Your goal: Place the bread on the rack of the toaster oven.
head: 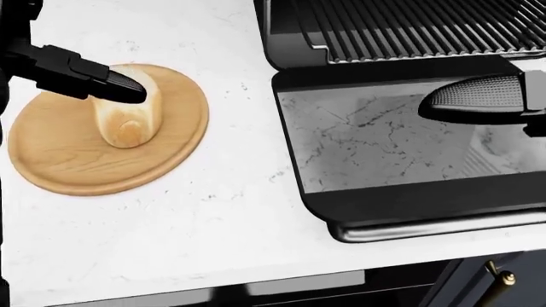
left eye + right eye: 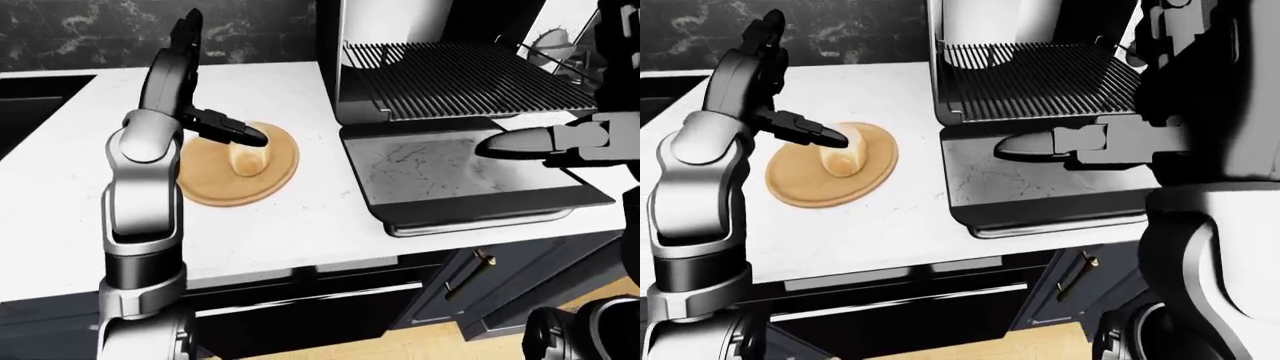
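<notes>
A pale bread roll (image 1: 126, 118) lies on a round wooden board (image 1: 59, 160) on the white counter. My left hand (image 1: 107, 82) reaches in from the left, its dark fingers open and stretched over the roll's top, not closed round it. The toaster oven (image 2: 440, 75) stands at the right with its door (image 1: 384, 141) folded down flat and its ribbed rack (image 1: 409, 32) pulled out. My right hand (image 1: 465, 99) hovers over the open door, just below the rack, fingers straight and empty.
The white counter (image 1: 213, 230) ends at the bottom of the views, with dark cabinets and a brass handle (image 1: 499, 278) below. A dark marble wall (image 2: 80, 30) rises behind. A dark recess (image 2: 30, 105) borders the counter at the left.
</notes>
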